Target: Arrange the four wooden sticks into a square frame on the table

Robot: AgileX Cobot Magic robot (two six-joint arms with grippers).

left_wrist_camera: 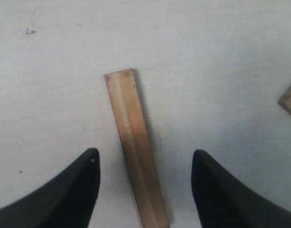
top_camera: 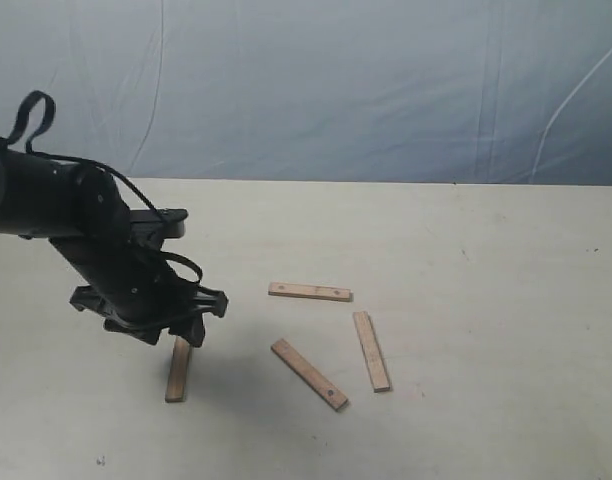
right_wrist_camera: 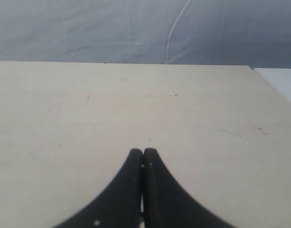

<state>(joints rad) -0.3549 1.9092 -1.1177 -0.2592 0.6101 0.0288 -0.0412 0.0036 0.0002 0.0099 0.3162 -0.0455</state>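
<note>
Four wooden sticks lie on the cream table [top_camera: 466, 260]. One stick [top_camera: 177, 371] [left_wrist_camera: 135, 142] lies at the left, its far end under my left gripper [top_camera: 186, 332] [left_wrist_camera: 144, 159], which is open with a finger on each side of the stick and apart from it. A second stick [top_camera: 309, 291] lies flat further back. A third stick [top_camera: 309, 373] lies diagonally, and its end [left_wrist_camera: 290, 99] shows at the edge of the left wrist view. The fourth stick [top_camera: 371, 350] lies to its right. My right gripper [right_wrist_camera: 143, 154] is shut on nothing over bare table.
A grey-blue cloth backdrop [top_camera: 336, 80] hangs behind the table's far edge. The left arm's black body [top_camera: 86, 230] and its cables lean over the left part of the table. A table corner [right_wrist_camera: 252, 69] shows in the right wrist view.
</note>
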